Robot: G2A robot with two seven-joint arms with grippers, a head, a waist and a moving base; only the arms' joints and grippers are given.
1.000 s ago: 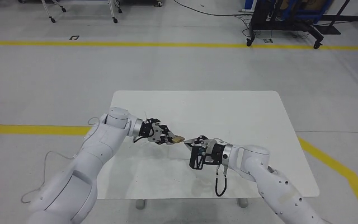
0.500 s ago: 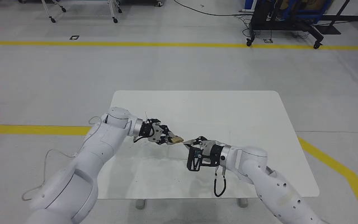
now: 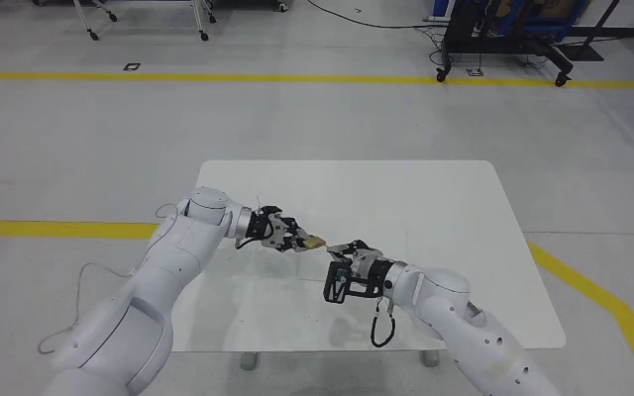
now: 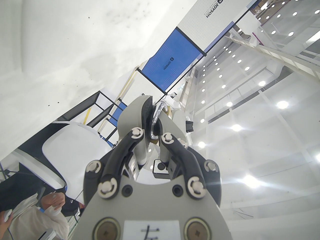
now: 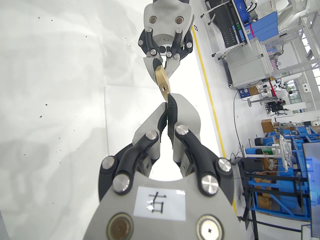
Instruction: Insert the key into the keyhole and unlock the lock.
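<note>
1. Left pincer [image 3: 300, 241] is clamped on the brass padlock [image 3: 313, 242] and holds it over the middle of the white worktop [image 3: 436, 198], a little left of centre.
2. In the left wrist view the left pincer [image 4: 155, 112] has its pads closed narrow on the silver shackle [image 4: 156, 117]. The padlock body sticks out past the fingertips on the far side.
3. From the right wrist view, the padlock [image 5: 162, 79] hangs from the left pincer [image 5: 162, 66] with its keyhole [image 5: 163, 87] end-on to the camera. The body is tilted a bit rather than square.
4. Right pincer [image 5: 167, 104] has its ribbed pads pressed together with barely a slit between them.
5. Can't make out the key between those pads. It's hidden or too thin to tell.
6. The right pincer's tips sit right at the padlock's nearest corner, just beside the keyhole. Touching or a hair apart, I can't tell.
7. In the top view the two pincers meet nose to nose, right pincer [image 3: 340, 248] just beside the padlock, arms coming in from opposite sides.
8. The worktop [image 5: 62, 63] surface has small dark specks on it.
</note>
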